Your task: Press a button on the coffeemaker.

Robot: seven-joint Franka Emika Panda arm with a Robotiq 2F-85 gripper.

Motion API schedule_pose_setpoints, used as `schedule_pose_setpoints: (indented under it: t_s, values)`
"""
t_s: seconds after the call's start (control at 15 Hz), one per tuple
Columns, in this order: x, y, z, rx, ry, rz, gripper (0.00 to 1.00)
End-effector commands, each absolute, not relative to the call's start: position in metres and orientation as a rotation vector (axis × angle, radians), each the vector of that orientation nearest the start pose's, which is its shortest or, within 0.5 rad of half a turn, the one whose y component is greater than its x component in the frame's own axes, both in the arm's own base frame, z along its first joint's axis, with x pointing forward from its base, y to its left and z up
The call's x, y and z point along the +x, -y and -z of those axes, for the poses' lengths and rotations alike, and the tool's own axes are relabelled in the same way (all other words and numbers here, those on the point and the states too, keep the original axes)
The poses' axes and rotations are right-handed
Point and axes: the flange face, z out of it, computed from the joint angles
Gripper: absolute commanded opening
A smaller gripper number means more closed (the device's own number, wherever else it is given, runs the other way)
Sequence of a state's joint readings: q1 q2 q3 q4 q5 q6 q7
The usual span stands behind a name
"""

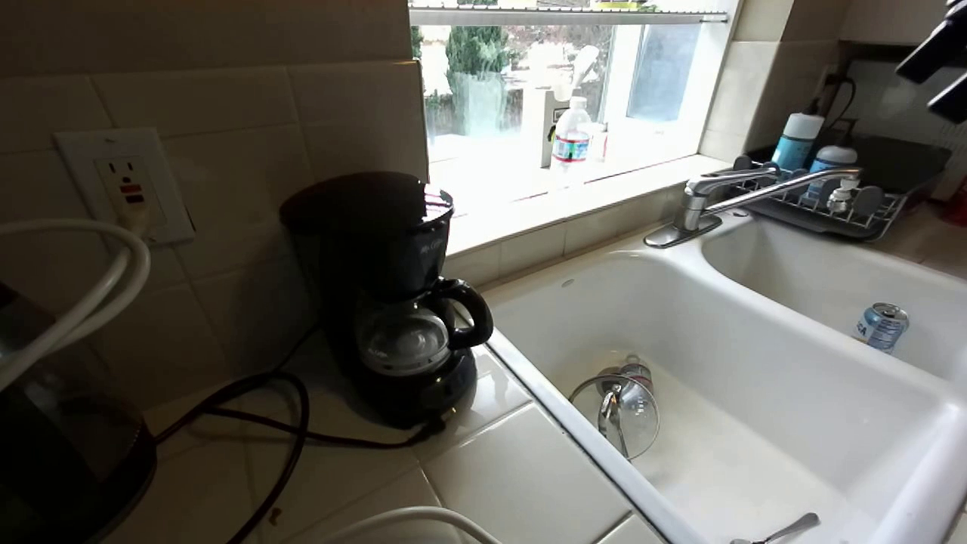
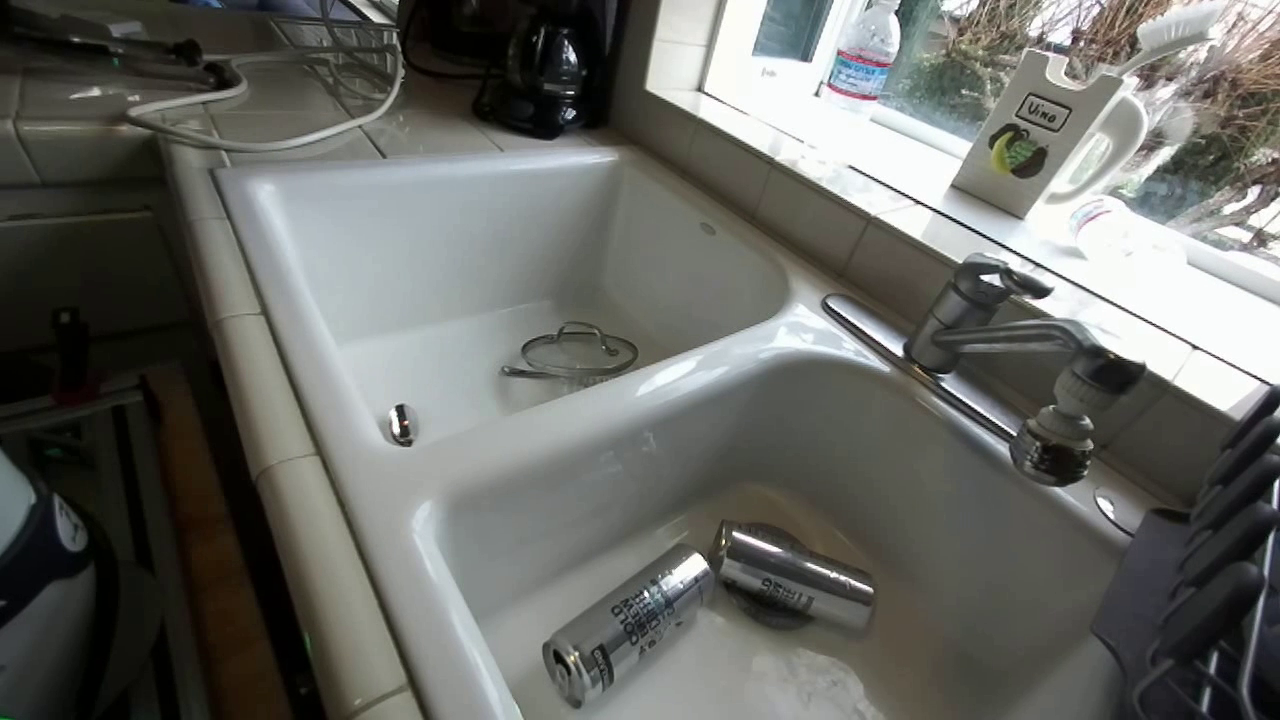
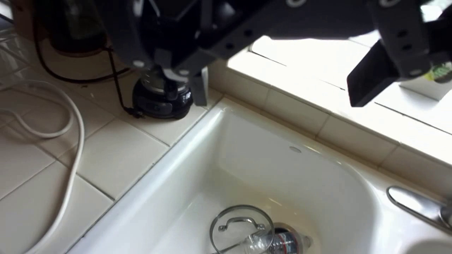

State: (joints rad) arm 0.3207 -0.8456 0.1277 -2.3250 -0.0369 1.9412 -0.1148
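A jug (image 2: 1050, 140) reads "Vino", a can (image 2: 630, 625) "COLD", the coffeemaker (image 1: 378, 279) "Mr. Coffee", standing on the surface (image 1: 506, 453) left of the sink (image 1: 680, 317), well apart from the parted jaws to its right

1. The coffeemaker (image 2: 548, 65) stood on the far counter (image 2: 437, 128), beyond the sink (image 2: 430, 168).
2. A white cable (image 2: 262, 147) looped left of it.
3. The far basin (image 2: 420, 370) held a glass lid (image 2: 579, 351); the near basin (image 2: 810, 430) held two silver cans (image 2: 630, 625).
4. The faucet (image 2: 1010, 337) stood on the right, near a windowsill (image 2: 925, 212) bearing a white pitcher (image 2: 1045, 140).
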Motion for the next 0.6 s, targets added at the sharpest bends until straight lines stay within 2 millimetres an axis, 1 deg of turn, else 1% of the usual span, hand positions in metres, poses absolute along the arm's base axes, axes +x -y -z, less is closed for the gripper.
schedule_pose_setpoints:
  t_s: [0.0,0.13,0.53]
  values:
    - [0.278,-0.1503,-0.671,-2.969,0.889,0.769,1.0]
    - [0.2744,-0.1474,-0.6756,-2.943,0.928,0.781,1.0]
    - [0.2773,-0.149,-0.6724,-2.942,0.942,0.765,1.0]
